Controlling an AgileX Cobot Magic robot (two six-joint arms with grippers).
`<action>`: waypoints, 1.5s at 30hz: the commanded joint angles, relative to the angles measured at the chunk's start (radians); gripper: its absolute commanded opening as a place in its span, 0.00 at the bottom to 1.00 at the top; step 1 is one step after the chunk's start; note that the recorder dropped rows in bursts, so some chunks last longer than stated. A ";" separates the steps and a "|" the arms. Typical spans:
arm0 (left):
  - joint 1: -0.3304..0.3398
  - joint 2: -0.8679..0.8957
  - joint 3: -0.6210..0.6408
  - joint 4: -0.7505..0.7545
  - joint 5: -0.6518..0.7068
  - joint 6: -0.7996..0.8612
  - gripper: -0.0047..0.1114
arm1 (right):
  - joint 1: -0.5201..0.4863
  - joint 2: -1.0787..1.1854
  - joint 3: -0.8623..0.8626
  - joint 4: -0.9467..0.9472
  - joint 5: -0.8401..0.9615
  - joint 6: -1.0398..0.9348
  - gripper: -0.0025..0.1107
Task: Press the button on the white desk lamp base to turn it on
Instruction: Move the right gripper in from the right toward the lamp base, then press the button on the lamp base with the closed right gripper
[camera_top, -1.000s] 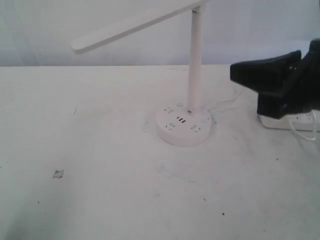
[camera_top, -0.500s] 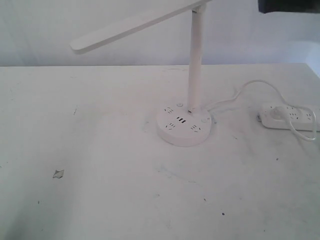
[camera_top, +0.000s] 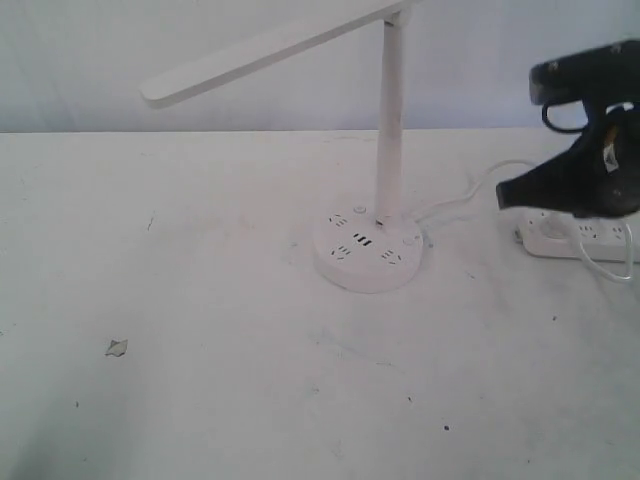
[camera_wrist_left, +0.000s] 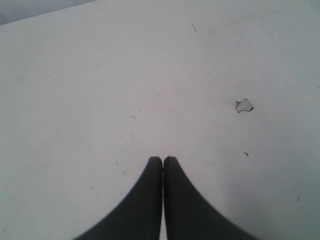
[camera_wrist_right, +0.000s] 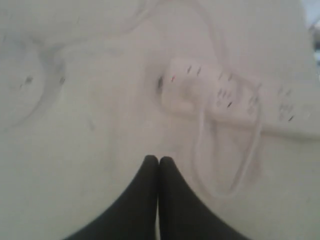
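Note:
The white desk lamp (camera_top: 388, 120) stands at the middle of the table, its flat bar head (camera_top: 270, 48) slanting up to the right. Its round lamp base (camera_top: 366, 252) shows dark sockets and USB slots on top, and its blurred edge (camera_wrist_right: 22, 82) appears in the right wrist view. My right gripper (camera_top: 503, 194) hangs shut and empty to the right of the base, apart from it, its tips (camera_wrist_right: 159, 159) pointing toward the base. My left gripper (camera_wrist_left: 162, 159) is shut and empty over bare table, out of the exterior view.
An oblong white power strip (camera_top: 585, 237) (camera_wrist_right: 225, 97) lies at the right, partly under my right arm. The lamp's white cord (camera_top: 470, 190) curves between it and the base, and a cord loop (camera_wrist_right: 227, 150) lies near my right fingertips. A paint chip (camera_top: 116, 347) (camera_wrist_left: 244, 105) marks the table.
My right arm came down from the top right of the exterior view to beside the lamp, over the power strip. The lamp has not moved.

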 joint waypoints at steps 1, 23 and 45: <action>-0.009 -0.004 0.003 -0.006 0.001 -0.003 0.04 | 0.013 -0.008 0.014 0.410 0.142 -0.310 0.02; -0.009 -0.004 0.003 -0.006 0.001 -0.003 0.04 | 0.088 0.285 0.007 0.640 -0.460 -0.549 0.02; -0.009 -0.004 0.003 -0.006 0.001 -0.003 0.04 | 0.088 0.532 -0.208 0.597 -0.407 -0.629 0.02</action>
